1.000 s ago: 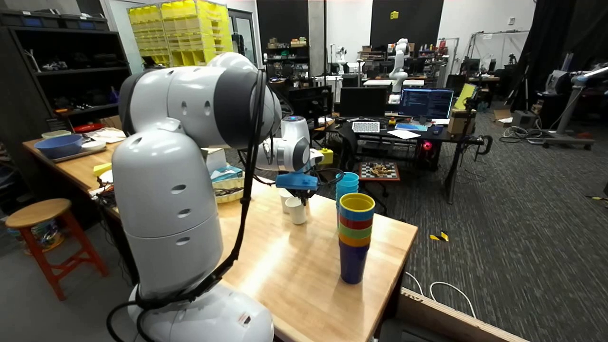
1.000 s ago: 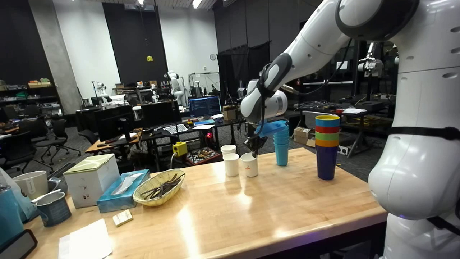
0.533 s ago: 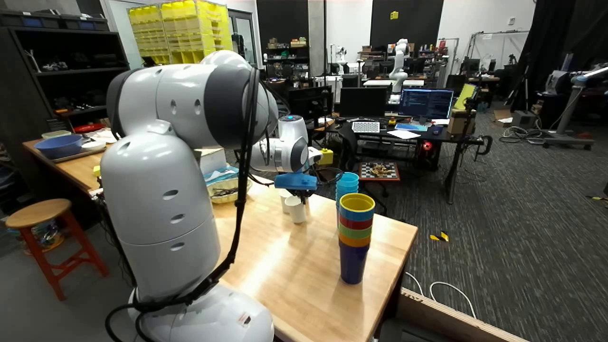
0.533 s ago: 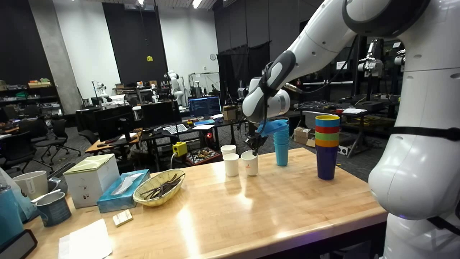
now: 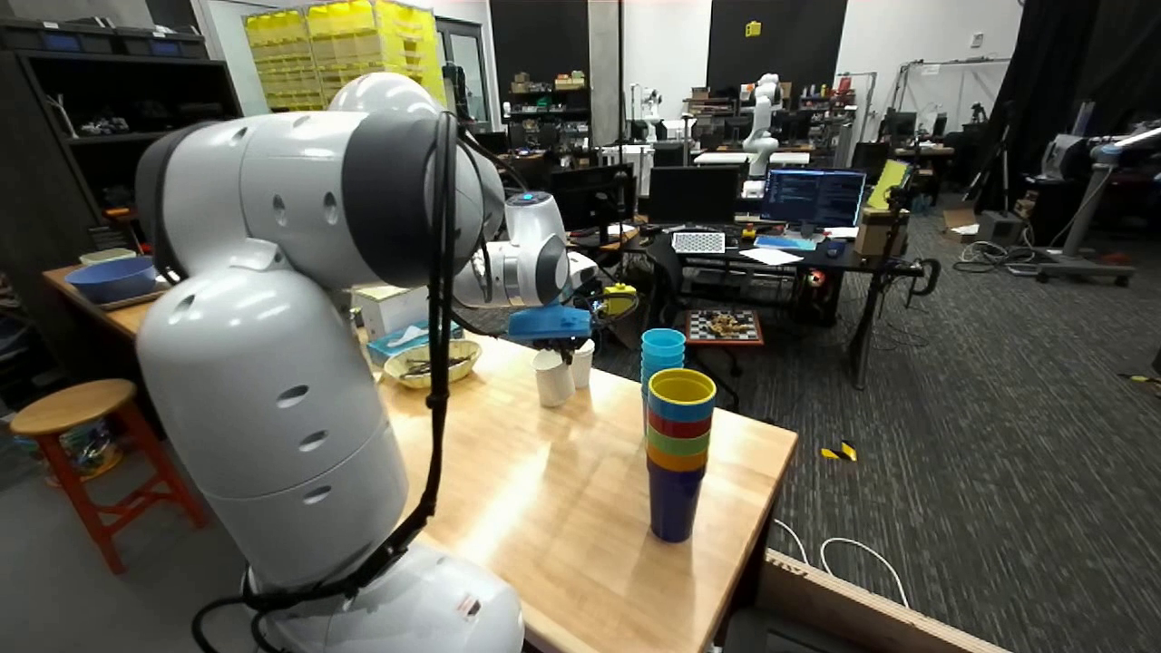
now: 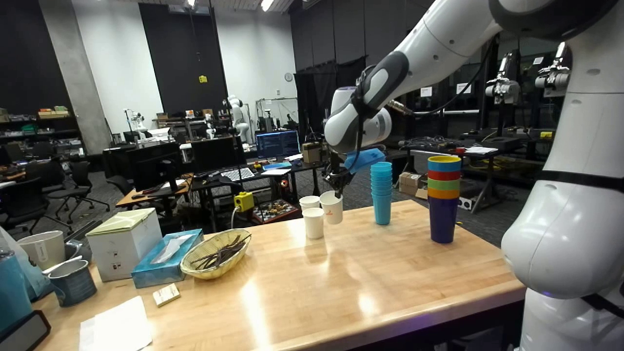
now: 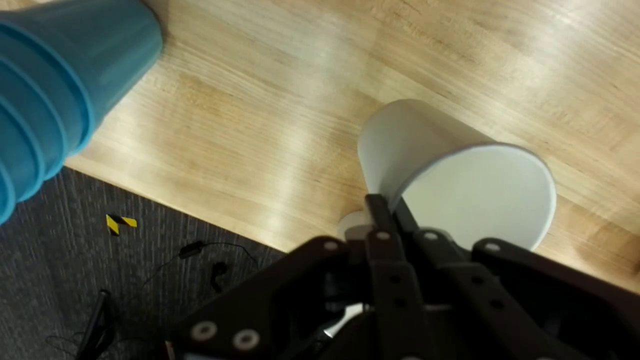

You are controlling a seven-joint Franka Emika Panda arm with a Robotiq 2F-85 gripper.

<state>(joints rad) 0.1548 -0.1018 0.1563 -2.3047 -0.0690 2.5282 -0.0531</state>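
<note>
Landmark: turquoise cup stack [image 6: 381, 195], nested, upright on the bench [image 6: 390, 278].

1. Printed white cup [image 6: 332, 210], small orange mark. Near the turquoise cup stack, not touching it; mouth up, seemingly hanging a little above the bench.

2. My tool [image 7: 389, 201], two black fingers. I have it clamped on the printed white cup's wall at the rim, one finger inside, one outside.

3. Plain white cups [image 6: 314, 224], two. Both farther from the turquoise cup stack than the held one; whether the rear one is a nested set I cannot tell.

4. Multicoloured cup stack [image 6: 443, 204], yellow at the mouth, purple at the foot. Near the turquoise cup stack, apart from it.

5. Pale basket [image 6: 207, 274], dark sticks [image 6: 224, 254] inside. Well apart from the turquoise cup stack.

6. Blue tissue box [image 6: 161, 277]. Farther still from the turquoise cup stack.
</note>
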